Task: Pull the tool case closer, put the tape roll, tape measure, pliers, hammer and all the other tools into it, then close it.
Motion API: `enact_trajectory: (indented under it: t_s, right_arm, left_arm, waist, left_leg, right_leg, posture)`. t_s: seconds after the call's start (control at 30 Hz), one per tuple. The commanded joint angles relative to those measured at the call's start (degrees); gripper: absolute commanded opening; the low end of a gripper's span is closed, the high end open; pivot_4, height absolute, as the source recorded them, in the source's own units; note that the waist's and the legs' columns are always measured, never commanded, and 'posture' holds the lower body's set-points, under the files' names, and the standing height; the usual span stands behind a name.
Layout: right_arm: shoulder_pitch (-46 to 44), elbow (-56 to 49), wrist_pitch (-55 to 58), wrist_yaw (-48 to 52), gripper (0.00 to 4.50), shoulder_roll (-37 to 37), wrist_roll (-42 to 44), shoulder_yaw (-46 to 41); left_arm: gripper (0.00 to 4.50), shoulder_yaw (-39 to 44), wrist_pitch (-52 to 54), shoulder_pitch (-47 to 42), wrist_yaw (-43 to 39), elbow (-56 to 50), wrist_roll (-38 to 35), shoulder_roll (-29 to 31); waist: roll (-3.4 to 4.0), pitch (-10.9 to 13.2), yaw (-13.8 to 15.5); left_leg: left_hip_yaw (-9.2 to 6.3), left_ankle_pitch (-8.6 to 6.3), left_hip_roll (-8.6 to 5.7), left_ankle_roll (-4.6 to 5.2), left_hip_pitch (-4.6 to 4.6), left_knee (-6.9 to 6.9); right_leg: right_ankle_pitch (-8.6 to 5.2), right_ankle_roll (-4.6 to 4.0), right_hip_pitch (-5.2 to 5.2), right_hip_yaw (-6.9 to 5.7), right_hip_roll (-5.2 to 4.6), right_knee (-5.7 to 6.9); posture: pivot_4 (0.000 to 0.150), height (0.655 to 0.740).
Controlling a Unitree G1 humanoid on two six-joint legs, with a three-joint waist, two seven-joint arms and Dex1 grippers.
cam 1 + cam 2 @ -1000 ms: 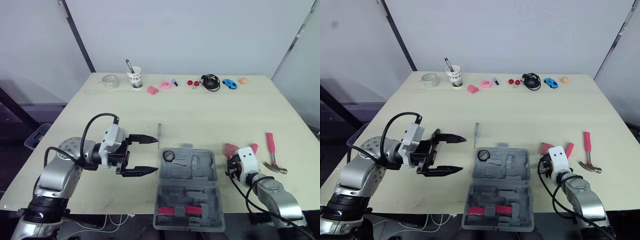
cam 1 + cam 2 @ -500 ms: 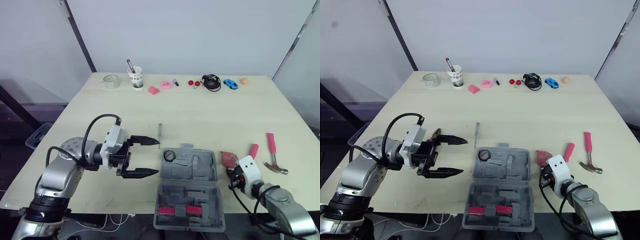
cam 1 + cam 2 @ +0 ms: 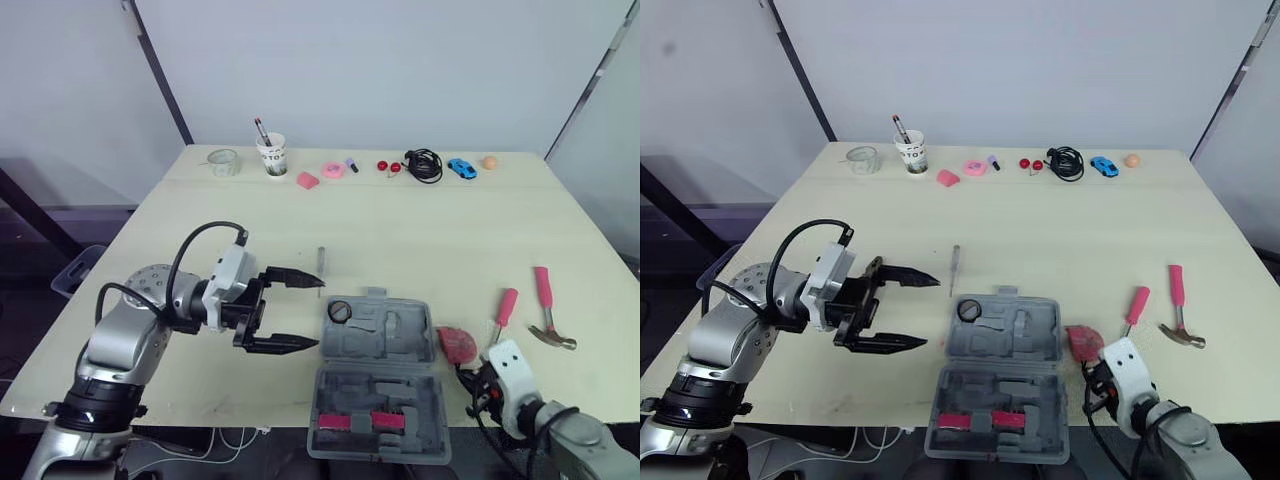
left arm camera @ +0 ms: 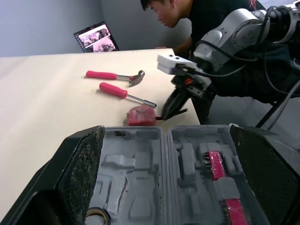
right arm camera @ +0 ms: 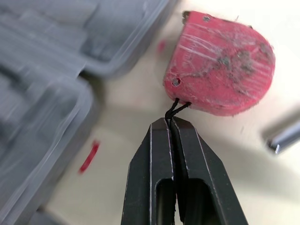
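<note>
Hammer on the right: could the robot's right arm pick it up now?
Probably not yet. The hammer lies near that arm with nothing over it, but the right gripper is shut on the cord of the tape measure and must let go first.

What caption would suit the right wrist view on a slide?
Right gripper, jaws shut on the black strap of the red tape measure, beside the grey tool case.

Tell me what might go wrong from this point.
The right gripper pinches only the thin black cord of the tape measure; it may slip out, or the body may swing when lifted. The left gripper, open beside the tool case, might nudge the thin metal tool near its far finger.
</note>
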Motion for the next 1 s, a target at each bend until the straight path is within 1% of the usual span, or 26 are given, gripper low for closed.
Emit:
enact_trajectory:
  t_s: [0.03,0.27,0.47,0.8,0.9,0.93,1.0]
  right_arm:
    - [1.78,-3.67,-0.28,1.39,0.06,-1.39,1.28,-0.84]
    - [3.87,-5.4,1.3,3.43,0.06,-3.44,3.39,-0.68]
    - [4.08,-5.44,2.77,4.94,0.06,-5.46,4.84,-0.58]
    - [4.46,-6.09,3.15,5.46,0.06,-7.65,5.47,-1.16]
    - [5.25,-5.98,2.33,6.97,0.89,-9.27,5.84,-2.65]
    - [5.51,-5.88,1.82,7.42,1.41,-9.79,5.89,-3.19]
    - [6.34,-5.69,0.53,9.08,2.26,-11.34,6.12,-4.54]
  left_arm:
    - [4.5,-0.19,-0.4,-1.0,-1.56,0.11,-0.36,0.33]
    - [4.5,-0.22,-0.55,-0.9,-4.0,0.81,-0.3,1.18]
    - [4.5,-0.77,-2.43,-0.4,-6.03,2.2,1.34,2.44]
    - [4.5,-0.45,-2.68,0.7,-5.9,1.78,0.62,2.84]
    - [4.5,-0.26,-2.65,0.99,-5.95,1.64,0.49,3.02]
    - [4.5,-0.22,-2.61,1.04,-5.95,1.61,0.44,3.06]
    - [4.5,-0.14,-2.67,1.16,-5.96,1.64,0.39,3.17]
  waist:
    - [0.0,0.0,-0.09]
    - [-0.01,0.0,-0.03]
    - [-0.06,-0.01,-0.01]
    - [-0.07,0.0,0.01]
    - [-0.06,0.0,0.01]
    - [-0.07,0.0,0.03]
    - [-0.07,0.0,0.04]
  left_leg:
    - [0.0,0.0,0.0,0.0,0.0,0.0]
    - [-0.01,0.0,0.0,0.0,0.0,0.0]
    - [-0.01,0.0,0.0,0.0,0.0,0.0]
    - [-0.01,0.0,0.0,0.0,0.0,0.0]
    - [-0.01,0.0,0.0,0.0,0.0,0.0]
    - [-0.01,0.0,0.0,0.0,0.0,0.01]
    - [-0.01,0.0,0.0,0.0,0.0,0.01]
  right_leg:
    - [0.0,0.0,0.0,0.0,0.0,0.0]
    - [-0.01,-0.01,0.0,0.0,0.0,0.0]
    - [-0.01,-0.01,0.0,-0.01,0.0,-0.01]
    - [-0.01,-0.01,0.0,-0.01,0.0,-0.01]
    - [-0.01,-0.01,0.0,-0.01,0.0,-0.01]
    - [-0.01,-0.01,0.0,0.0,0.0,-0.01]
    - [-0.01,-0.01,0.01,-0.01,0.0,-0.01]
  posture:
    - [0.15,0.74]
    - [0.15,0.74]
    - [0.15,0.74]
    - [0.15,0.74]
    - [0.15,0.74]
    - [0.15,0.74]
    - [0.15,0.74]
